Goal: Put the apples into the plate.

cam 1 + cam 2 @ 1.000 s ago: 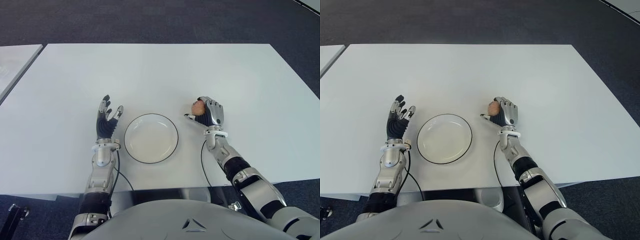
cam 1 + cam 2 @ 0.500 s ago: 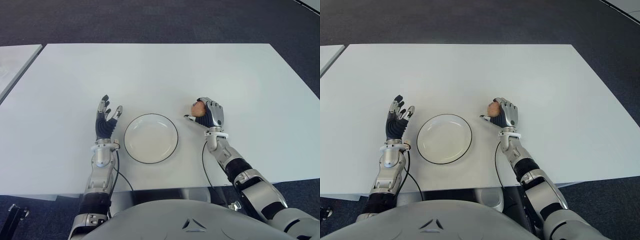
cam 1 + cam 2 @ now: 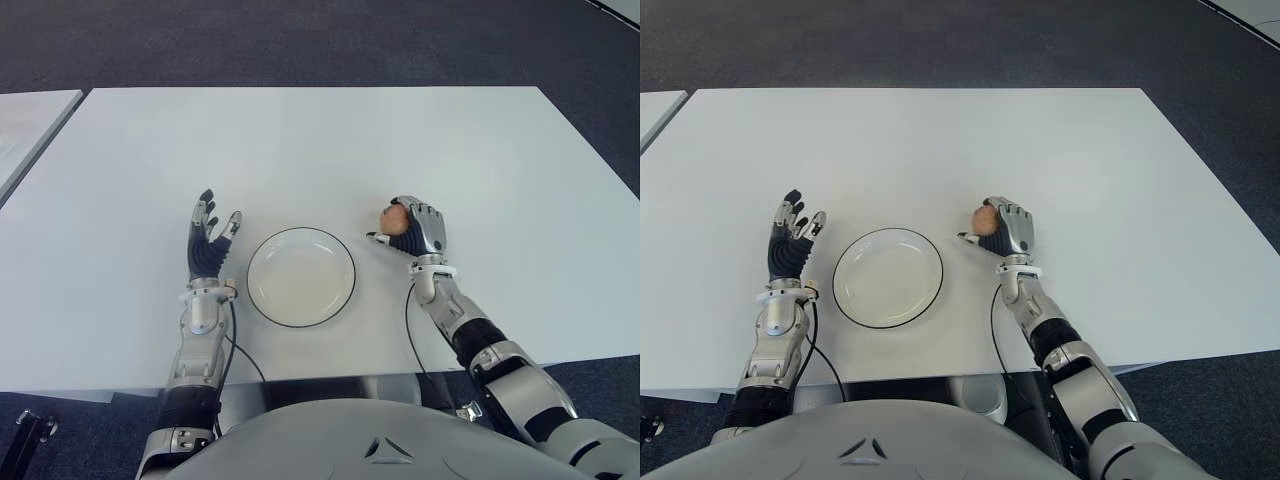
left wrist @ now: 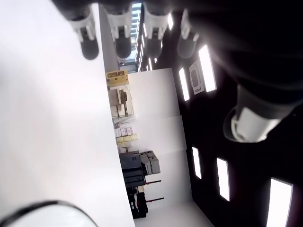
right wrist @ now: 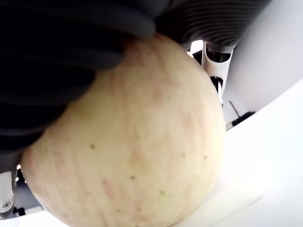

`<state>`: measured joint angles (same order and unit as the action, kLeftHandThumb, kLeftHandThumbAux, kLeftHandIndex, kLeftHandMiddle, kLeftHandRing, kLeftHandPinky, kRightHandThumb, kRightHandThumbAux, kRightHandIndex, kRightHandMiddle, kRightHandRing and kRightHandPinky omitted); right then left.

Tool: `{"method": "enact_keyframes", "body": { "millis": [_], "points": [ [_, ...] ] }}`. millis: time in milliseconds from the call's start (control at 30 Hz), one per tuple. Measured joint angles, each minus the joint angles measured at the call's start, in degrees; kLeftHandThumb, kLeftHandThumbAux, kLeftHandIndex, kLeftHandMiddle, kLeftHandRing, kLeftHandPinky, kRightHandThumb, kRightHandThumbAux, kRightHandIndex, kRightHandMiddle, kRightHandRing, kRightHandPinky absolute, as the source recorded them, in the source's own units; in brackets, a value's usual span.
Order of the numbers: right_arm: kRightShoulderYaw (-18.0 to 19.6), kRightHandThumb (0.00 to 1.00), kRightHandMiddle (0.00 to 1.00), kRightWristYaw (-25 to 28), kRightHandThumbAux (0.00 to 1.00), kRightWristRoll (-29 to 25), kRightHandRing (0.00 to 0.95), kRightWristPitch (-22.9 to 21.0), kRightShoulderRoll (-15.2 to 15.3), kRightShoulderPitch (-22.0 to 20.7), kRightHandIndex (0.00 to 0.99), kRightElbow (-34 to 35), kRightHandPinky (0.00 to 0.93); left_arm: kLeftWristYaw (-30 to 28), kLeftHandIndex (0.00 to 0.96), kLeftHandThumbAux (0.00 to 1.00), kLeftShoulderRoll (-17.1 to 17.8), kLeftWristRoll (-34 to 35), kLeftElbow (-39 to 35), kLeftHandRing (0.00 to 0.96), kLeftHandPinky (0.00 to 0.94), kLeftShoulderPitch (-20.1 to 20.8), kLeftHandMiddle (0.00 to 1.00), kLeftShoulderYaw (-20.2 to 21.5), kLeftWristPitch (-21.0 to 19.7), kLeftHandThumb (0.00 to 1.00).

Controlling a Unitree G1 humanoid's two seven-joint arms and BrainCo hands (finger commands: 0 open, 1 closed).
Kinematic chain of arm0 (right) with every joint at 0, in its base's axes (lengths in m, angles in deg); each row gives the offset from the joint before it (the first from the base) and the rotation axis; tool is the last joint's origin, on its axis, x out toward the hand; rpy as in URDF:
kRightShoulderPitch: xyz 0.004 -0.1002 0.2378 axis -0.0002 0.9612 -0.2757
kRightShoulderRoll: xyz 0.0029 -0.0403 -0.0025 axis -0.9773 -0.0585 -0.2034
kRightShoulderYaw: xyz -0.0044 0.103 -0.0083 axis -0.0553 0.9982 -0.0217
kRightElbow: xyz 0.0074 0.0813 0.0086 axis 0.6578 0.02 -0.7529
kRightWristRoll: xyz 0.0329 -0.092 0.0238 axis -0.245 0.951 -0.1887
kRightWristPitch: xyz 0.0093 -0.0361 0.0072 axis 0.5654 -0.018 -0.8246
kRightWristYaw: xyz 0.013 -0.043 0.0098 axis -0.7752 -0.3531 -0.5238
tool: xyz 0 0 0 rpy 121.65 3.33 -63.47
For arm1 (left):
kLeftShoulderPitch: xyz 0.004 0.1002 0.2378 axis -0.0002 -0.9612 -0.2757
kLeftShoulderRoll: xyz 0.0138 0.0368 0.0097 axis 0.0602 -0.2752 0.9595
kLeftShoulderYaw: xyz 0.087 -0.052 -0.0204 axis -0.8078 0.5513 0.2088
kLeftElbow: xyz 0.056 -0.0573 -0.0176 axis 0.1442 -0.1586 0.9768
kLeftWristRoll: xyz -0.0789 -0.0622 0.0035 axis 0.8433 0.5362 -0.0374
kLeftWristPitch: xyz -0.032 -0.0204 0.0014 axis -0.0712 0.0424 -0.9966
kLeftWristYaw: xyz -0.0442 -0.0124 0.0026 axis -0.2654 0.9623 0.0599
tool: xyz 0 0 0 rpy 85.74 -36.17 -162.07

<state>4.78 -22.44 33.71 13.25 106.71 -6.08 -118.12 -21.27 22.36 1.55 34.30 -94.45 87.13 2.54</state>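
The table (image 3: 300,140) had a smooth, matt white top. The plate (image 3: 262,296) looked like glossy white ceramic with a thin dark rim. The apple (image 5: 137,142) had smooth, pale, speckled skin. The right hand (image 3: 418,228) showed silvery metal-look shells over ribbed black rubbery pads.

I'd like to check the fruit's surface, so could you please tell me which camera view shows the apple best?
The right wrist view: the apple fills it, held in the right robot hand. Both eye views show most of it, but small, between the fingers. The left wrist view misses it.
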Motion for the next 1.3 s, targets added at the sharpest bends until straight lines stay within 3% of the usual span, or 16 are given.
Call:
{"method": "enact_keyframes", "body": {
  "millis": [200, 233, 300, 433, 700, 1300],
  "points": [
    [-0.3, 0.857, 0.539, 1.4, 0.673, 0.6, 0.909, -1.2, 0.3, 0.1, 0.418, 1.2, 0.878, 0.0, 0.000, 0.567, -0.1, -0.2, -0.1, 0.000, 0.021, -0.1, 0.003, 0.1, 0.0, 0.000],
    [-0.3, 0.814, 0.703, 1.4, 0.687, 0.6, 0.920, -1.6, 0.2, 0.1, 0.425, 1.3, 0.889, 0.0, 0.000, 0.567, -0.1, -0.2, -0.1, 0.000, 0.019, -0.1, 0.003, 0.1, 0.0, 0.000],
    [-0.1, 0.776, 0.847, 1.2, 0.700, 0.6, 0.930, -2.2, -0.1, 0.2, 0.430, 1.5, 0.900, 0.0, 0.000, 0.567, -0.2, -0.3, -0.2, 0.000, 0.018, -0.2, 0.002, 0.2, 0.0, 0.000],
    [0.3, 0.743, 0.966, -0.8, 0.711, 0.6, 0.946, -3.3, -1.0, 0.7, 0.435, 2.1, 0.913, 0.0, 0.000, 0.564, -0.3, -0.3, -0.6, 0.000, 0.013, -0.3, 0.001, 0.2, 0.0, 0.000],
    [1.0, 0.733, 0.996, -3.5, 0.714, 0.6, 0.953, -3.5, -2.3, 1.4, 0.436, 2.0, 0.915, 0.0, 0.000, 0.566, -0.3, -0.4, -1.0, 0.000, 0.019, -0.3, 0.000, 0.3, 0.0, 0.000],
    [1.7, 0.734, 0.998, -4.0, 0.715, 0.5, 0.952, -2.8, -3.5, 0.4, 0.435, 0.4, 0.909, 0.3, 0.000, 0.562, -0.4, -0.6, -1.0, 0.000, 0.017, -0.3, 0.001, 0.3, 0.0, 0.000]
  ]
}}
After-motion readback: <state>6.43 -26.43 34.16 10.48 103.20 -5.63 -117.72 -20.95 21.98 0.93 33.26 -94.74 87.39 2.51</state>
